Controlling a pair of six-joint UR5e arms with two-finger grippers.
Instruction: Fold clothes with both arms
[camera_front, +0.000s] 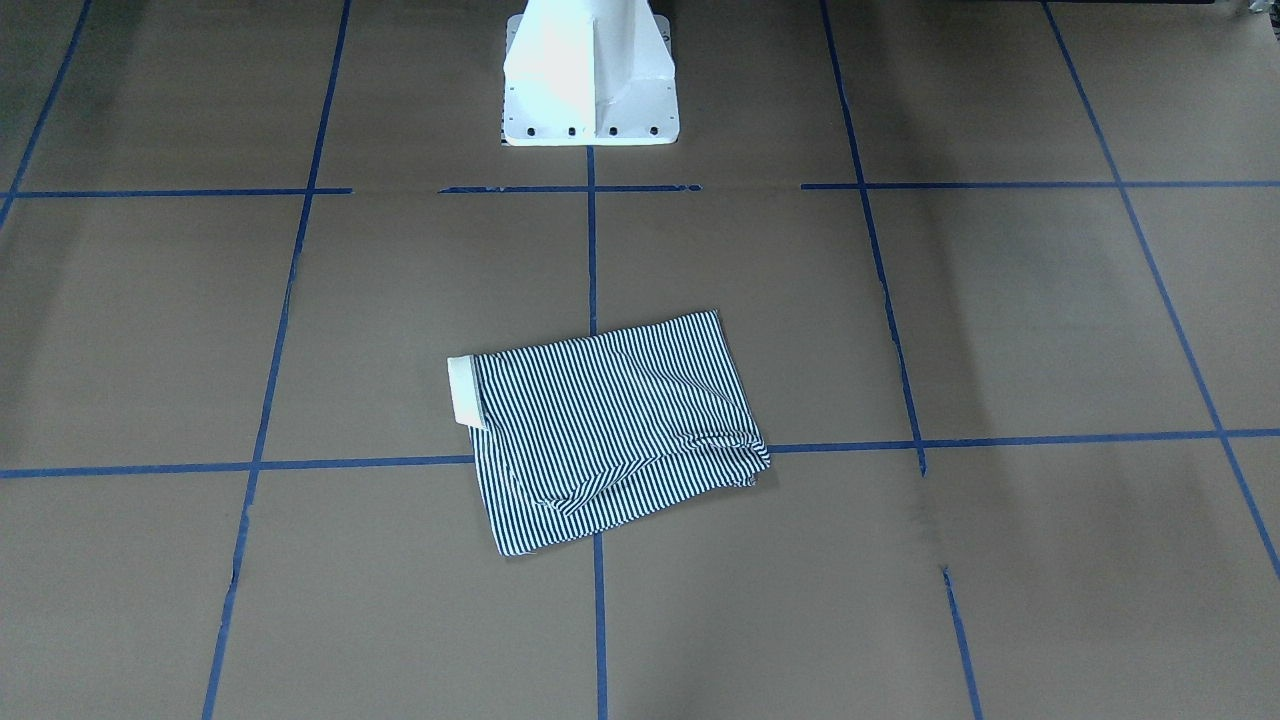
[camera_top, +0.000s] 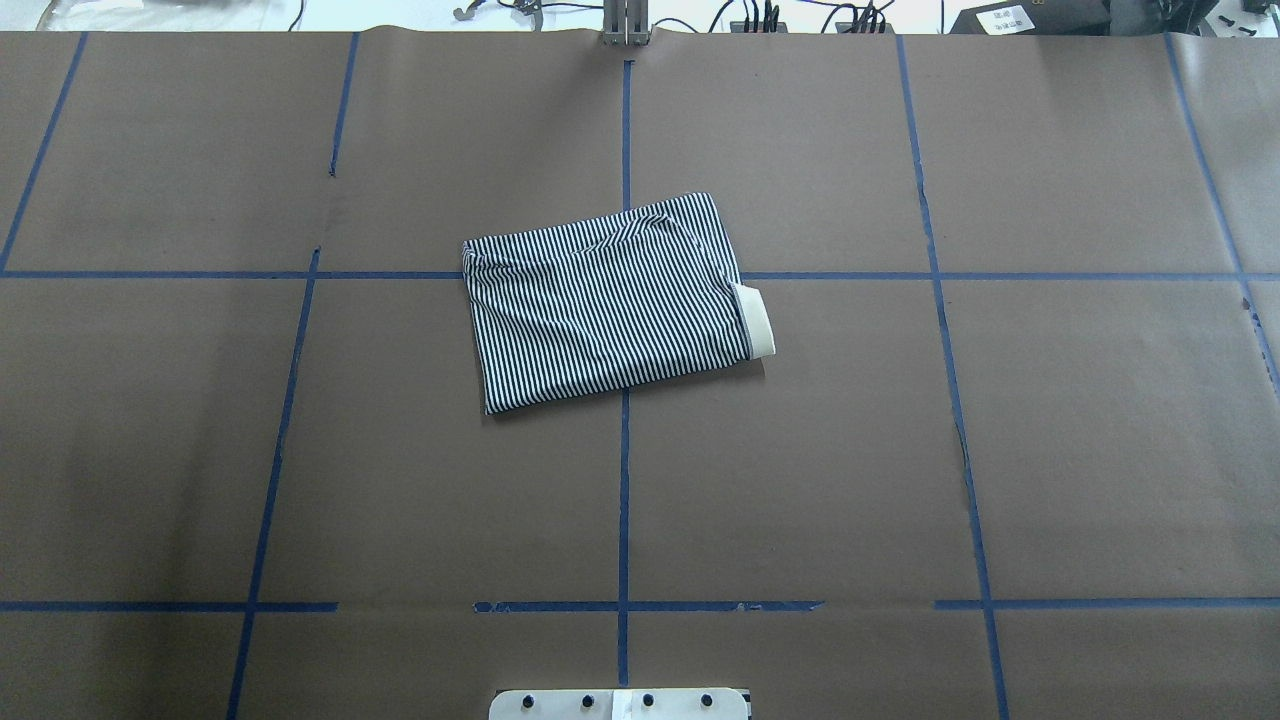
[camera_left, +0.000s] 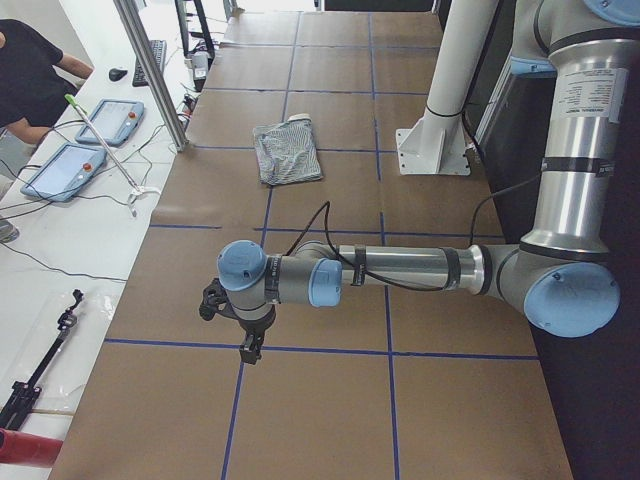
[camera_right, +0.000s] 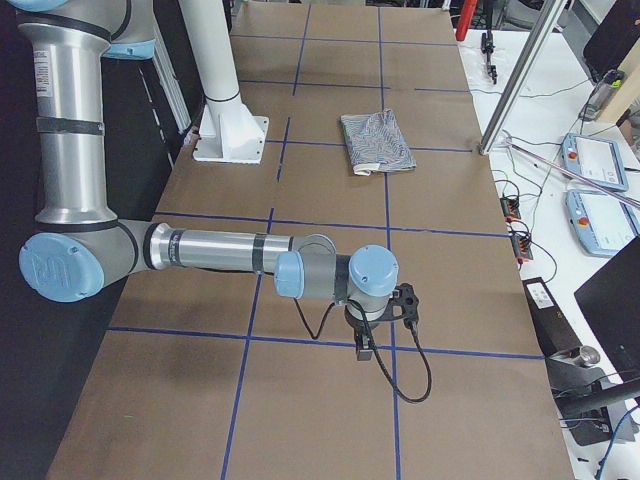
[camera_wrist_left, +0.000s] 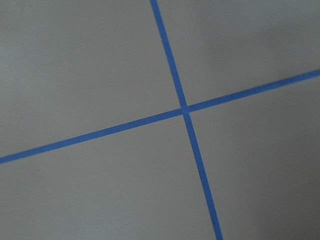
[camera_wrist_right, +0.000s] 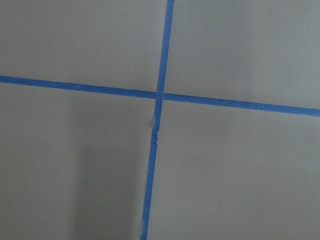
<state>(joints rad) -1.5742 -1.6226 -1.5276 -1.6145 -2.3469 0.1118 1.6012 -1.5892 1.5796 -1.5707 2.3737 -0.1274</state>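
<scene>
- Brown paper covers the table (camera_top: 1000, 450), matte and flat, ruled into squares by blue tape (camera_top: 623, 500).
- Near the middle lies the polo shirt (camera_top: 610, 300), folded into a slightly skewed rectangle over a tape crossing. It is a soft knit with thin navy-and-white stripes, rippled along its far edge.
- Its cream collar (camera_top: 757, 320) pokes out at one short side.
- Left gripper (camera_left: 248, 345) and right gripper (camera_right: 365, 350) hang over bare paper at opposite table ends, well apart from the cloth. Whether either is spread or pressed together I cannot tell.
- Folding looks finished. Any tidy-up should tuck the collar and smooth outward without dragging the layers.
</scene>
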